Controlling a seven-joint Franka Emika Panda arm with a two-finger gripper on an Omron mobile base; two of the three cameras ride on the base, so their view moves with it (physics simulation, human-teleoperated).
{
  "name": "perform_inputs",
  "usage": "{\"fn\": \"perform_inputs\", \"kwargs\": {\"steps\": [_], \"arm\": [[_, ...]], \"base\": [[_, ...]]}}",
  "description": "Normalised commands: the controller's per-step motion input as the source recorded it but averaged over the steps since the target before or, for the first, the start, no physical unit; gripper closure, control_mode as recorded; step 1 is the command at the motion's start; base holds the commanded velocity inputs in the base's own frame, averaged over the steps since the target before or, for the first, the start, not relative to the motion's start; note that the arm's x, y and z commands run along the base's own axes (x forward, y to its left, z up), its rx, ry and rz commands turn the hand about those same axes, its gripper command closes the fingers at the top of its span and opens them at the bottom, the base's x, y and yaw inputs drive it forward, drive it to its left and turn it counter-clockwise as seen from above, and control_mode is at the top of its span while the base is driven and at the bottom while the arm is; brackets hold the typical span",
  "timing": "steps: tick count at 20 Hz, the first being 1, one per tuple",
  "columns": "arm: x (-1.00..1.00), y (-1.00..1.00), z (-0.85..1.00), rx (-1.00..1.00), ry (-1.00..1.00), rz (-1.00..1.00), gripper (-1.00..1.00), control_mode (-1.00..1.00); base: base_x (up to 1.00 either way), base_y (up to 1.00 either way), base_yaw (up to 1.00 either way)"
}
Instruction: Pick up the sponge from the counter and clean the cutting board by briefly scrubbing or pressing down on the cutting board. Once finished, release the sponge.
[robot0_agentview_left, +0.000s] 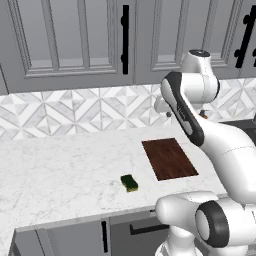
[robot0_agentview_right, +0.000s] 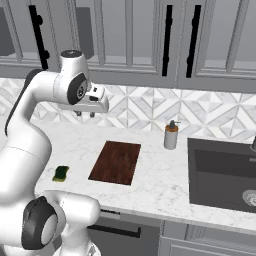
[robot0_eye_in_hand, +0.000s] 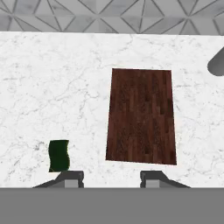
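You had the sponge (robot0_agentview_left: 129, 183) lying flat on the counter (robot0_agentview_left: 65, 170), near the front edge and free of any contact with the robot. In the left base view it sat at about 8 o'clock from the cutting board (robot0_agentview_left: 169, 158), near it but not touching, with a strip of white marble between them. In the hand view the sponge (robot0_eye_in_hand: 58, 155) showed its dark green side up, again at about 8 o'clock from the board (robot0_eye_in_hand: 141, 116).

The cutting board lay flat on the counter with nothing on it, its long side running from the front edge toward the patterned backsplash (robot0_agentview_right: 150, 107).

Your gripper (robot0_agentview_right: 85, 114) hung in the air above the counter, well over the left side of the board (robot0_agentview_right: 115, 162), and it pointed down. In the hand view the two fingertips (robot0_eye_in_hand: 72, 176) stood spread apart, with nothing between them; one tip was just beside the sponge in that picture and the other was under the board's near edge.

Further right, at about 2 o'clock from the board in the right base view, a soap dispenser (robot0_agentview_right: 171, 135) stood upright on the counter. At 3 o'clock was the dark sink (robot0_agentview_right: 222, 172), set into the worktop.
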Motion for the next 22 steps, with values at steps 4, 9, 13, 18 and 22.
{"fn": "perform_inputs", "kwargs": {"steps": [4, 9, 13, 18, 22], "arm": [[0.0, 0.21, -0.28, 0.0, 0.01, 0.0, -1.0, -1.0], [0.0, 0.86, -0.41, 0.0, 0.0, 0.0, -1.0, -1.0], [0.01, 0.61, -0.13, 0.0, 0.07, 0.0, -1.0, -1.0], [0.02, 0.24, -0.11, 0.0, 0.01, 0.0, -1.0, -1.0], [-0.07, 0.02, -0.4, 0.02, 0.0, 0.0, -1.0, -1.0]], "base": [[0.0, 0.0, 0.0], [0.0, 0.0, 0.0], [0.0, 0.0, 0.0], [0.0, 0.0, 0.0], [0.0, 0.0, 0.0]]}}
